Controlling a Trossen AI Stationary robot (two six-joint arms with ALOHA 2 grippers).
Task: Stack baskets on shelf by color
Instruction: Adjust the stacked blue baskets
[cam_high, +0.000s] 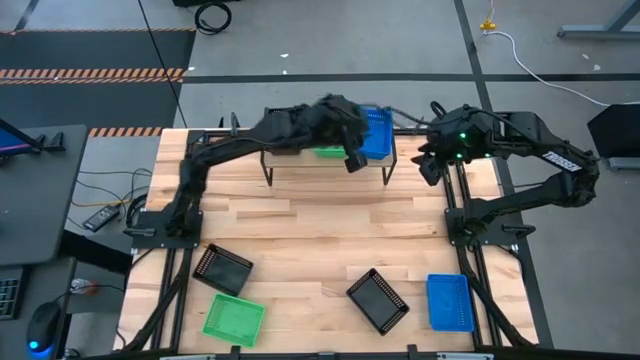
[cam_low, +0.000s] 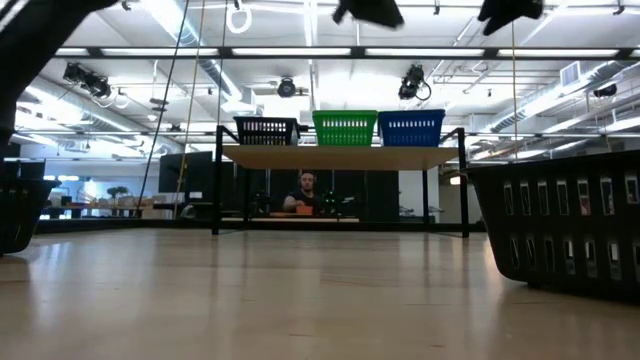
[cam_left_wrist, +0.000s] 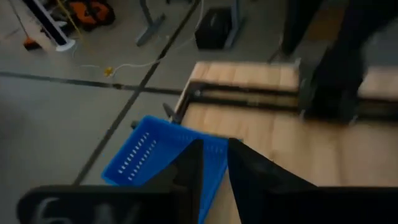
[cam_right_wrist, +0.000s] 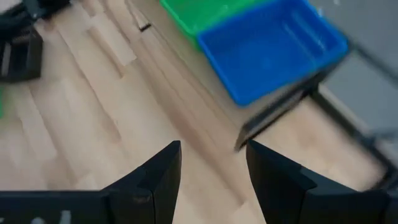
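Where the shelf (cam_high: 300, 160) lines the bench's (cam_high: 320, 225) far edge, bare middle; left tool (cam_left_wrist: 212, 163) narrowly parted in the air near blue basket (cam_left_wrist: 158, 158); right tool (cam_right_wrist: 211, 162) open, empty, beside shelf

The wooden table (cam_high: 320, 235) carries the shelf (cam_low: 340, 156) at its far edge, standing on thin black legs. On the shelf's light top a black basket (cam_low: 266, 130), a green basket (cam_low: 345, 128) and a blue basket (cam_low: 411, 128) sit side by side. Well in front of the shelf, near the table's front edge, lie four more directly on the wood: a black basket (cam_high: 222, 269), a green basket (cam_high: 233, 319), another black basket (cam_high: 378, 299) and a blue basket (cam_high: 448, 301).
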